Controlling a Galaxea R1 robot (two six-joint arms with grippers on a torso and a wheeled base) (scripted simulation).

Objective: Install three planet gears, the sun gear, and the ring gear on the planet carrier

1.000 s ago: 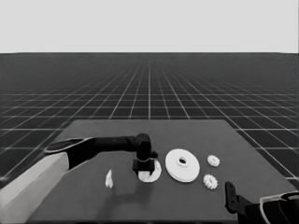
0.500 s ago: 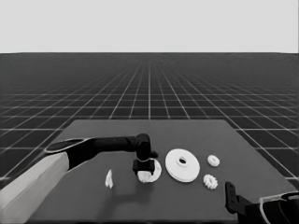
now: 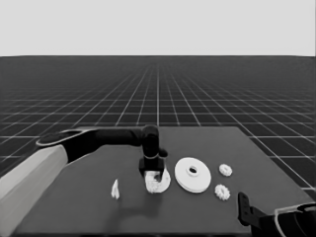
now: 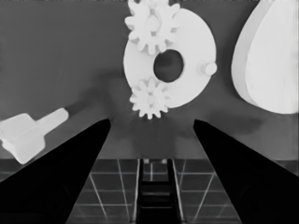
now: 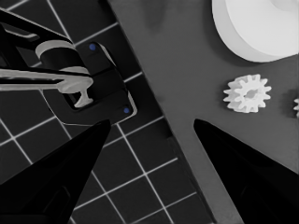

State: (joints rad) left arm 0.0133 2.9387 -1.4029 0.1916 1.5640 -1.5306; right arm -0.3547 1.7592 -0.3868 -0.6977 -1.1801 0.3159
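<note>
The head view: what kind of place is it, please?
Likely a simulated assembly bench: a dark table on a grid floor, white gears and round parts, the left gripper over the smaller round part.

A simulated test space, not a real room: a dark table [image 3: 89, 207] stands on a floor grid [image 3: 158, 98] running to a flat horizon under a pale blank band [image 3: 158, 24].
</note>
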